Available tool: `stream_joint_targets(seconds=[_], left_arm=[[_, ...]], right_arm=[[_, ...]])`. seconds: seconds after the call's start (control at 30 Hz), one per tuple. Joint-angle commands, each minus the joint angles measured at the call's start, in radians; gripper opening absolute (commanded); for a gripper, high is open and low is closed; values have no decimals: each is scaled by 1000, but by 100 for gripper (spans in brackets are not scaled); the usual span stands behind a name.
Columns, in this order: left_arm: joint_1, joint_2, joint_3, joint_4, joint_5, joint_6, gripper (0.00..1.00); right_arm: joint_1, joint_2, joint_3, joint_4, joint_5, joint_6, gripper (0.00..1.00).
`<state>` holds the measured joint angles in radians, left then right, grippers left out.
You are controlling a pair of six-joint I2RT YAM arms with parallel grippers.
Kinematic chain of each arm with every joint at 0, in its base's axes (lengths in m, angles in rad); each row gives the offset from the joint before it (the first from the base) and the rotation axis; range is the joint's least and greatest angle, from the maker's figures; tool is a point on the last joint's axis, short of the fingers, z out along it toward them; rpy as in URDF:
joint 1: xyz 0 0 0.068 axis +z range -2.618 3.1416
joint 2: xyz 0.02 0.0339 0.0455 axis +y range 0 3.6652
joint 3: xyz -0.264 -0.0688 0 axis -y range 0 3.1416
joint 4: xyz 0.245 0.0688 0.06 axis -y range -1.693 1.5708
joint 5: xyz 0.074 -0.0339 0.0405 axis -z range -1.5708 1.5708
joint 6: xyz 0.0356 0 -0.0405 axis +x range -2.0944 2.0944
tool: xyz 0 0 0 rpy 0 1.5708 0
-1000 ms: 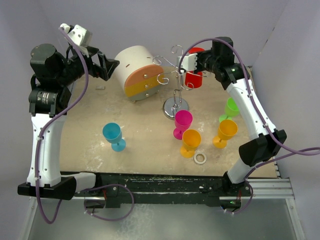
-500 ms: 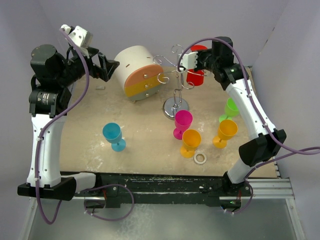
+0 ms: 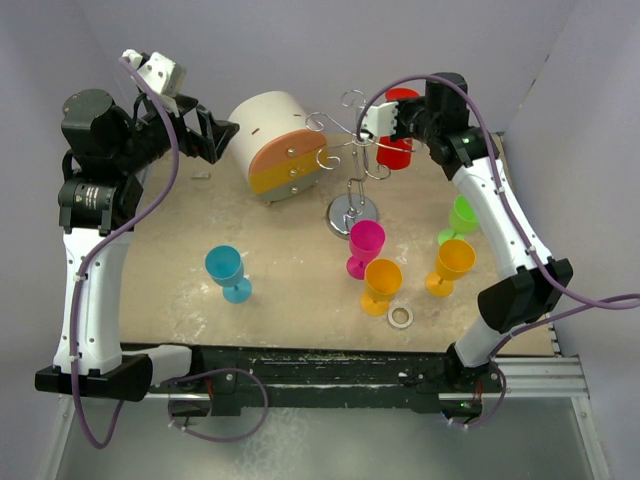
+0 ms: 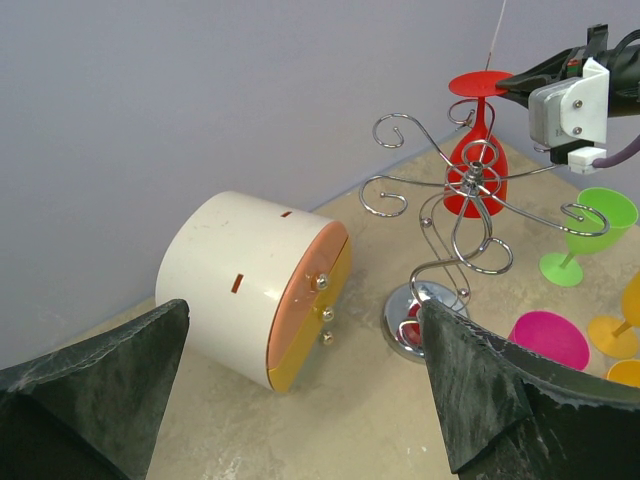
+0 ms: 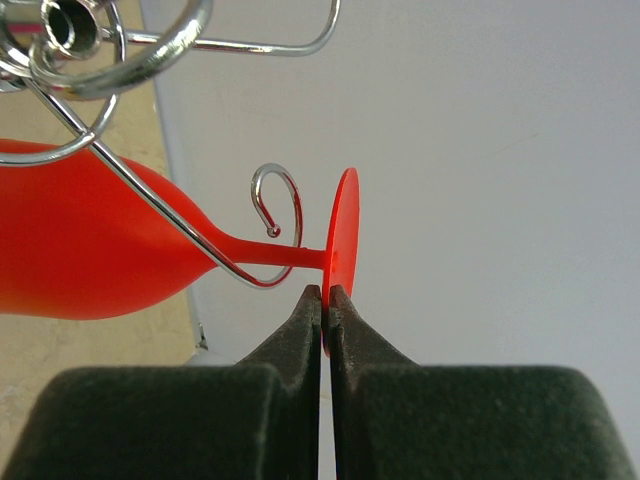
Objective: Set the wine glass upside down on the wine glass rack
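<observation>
The red wine glass (image 3: 393, 150) hangs upside down at the silver wire rack (image 3: 350, 160), foot up. In the right wrist view its stem (image 5: 285, 255) lies inside a curled rack arm (image 5: 275, 205). My right gripper (image 5: 326, 297) is shut on the edge of the glass's round foot (image 5: 343, 225). It also shows in the left wrist view (image 4: 478, 150) behind the rack (image 4: 470, 200). My left gripper (image 3: 215, 135) is open and empty, held high at the back left, facing the rack.
A white-and-orange round drawer box (image 3: 275, 145) lies left of the rack. Pink (image 3: 365, 245), two orange (image 3: 382, 283) (image 3: 450, 265), green (image 3: 460, 215) and blue (image 3: 227, 272) glasses stand on the table. A small ring (image 3: 401, 317) lies near the front edge.
My right gripper has carried the red glass slightly up and back along the rack arm. The left arm has not moved.
</observation>
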<state>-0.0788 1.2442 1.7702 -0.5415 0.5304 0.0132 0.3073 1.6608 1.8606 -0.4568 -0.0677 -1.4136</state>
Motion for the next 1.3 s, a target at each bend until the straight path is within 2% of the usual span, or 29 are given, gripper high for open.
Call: stream_joint_targets(seconds=[0.0, 0.43, 0.97, 1.27], left_arm=[[7, -23, -1, 26, 17, 16, 100], [7, -23, -6, 28, 17, 21, 99], [7, -21, -11, 28, 19, 21, 99], [7, -25, -17, 28, 21, 22, 99]], right_arm=[[-4, -28, 24, 62, 20, 12, 0], [-4, 32, 56, 117, 46, 31, 0], [8, 41, 87, 49, -98, 63, 0], [9, 19, 55, 26, -121, 67, 0]])
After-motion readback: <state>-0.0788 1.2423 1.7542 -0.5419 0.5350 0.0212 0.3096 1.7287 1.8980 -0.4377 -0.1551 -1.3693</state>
